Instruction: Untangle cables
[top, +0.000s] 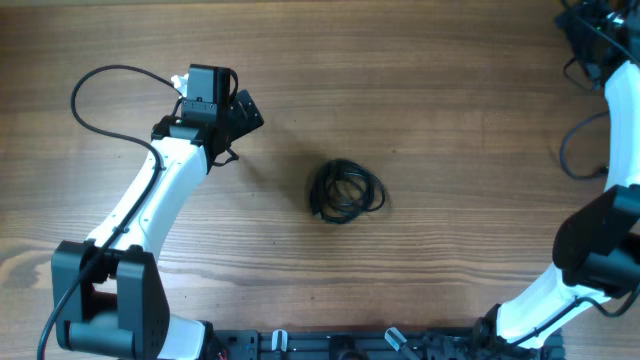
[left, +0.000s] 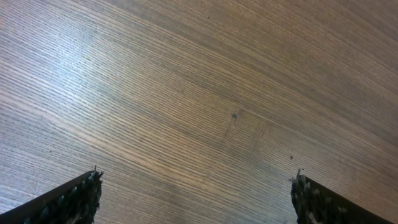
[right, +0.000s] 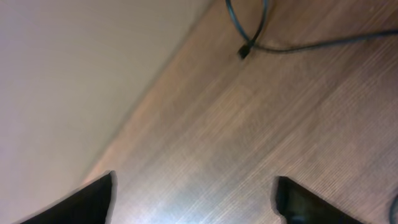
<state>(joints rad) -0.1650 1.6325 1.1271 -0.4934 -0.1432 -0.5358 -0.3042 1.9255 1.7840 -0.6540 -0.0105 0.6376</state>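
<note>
The cables (top: 346, 191) lie as a small black coiled knot on the wooden table, near the middle in the overhead view. My left gripper (top: 240, 112) is to the knot's upper left, well apart from it. In the left wrist view the left gripper (left: 196, 193) is open over bare wood with nothing between the fingers. My right gripper (top: 588, 22) is at the far right corner, partly cut off. In the right wrist view the right gripper (right: 196, 193) is open and empty. A thin dark cord with a small plug end (right: 244, 51) lies beyond it.
The table's far edge (right: 155, 81) runs diagonally close to the right gripper, with a pale surface beyond it. Thin black cable loops (top: 575, 150) lie by the right arm (top: 625, 110). The left arm's own cable (top: 95, 85) arcs over the table's left side.
</note>
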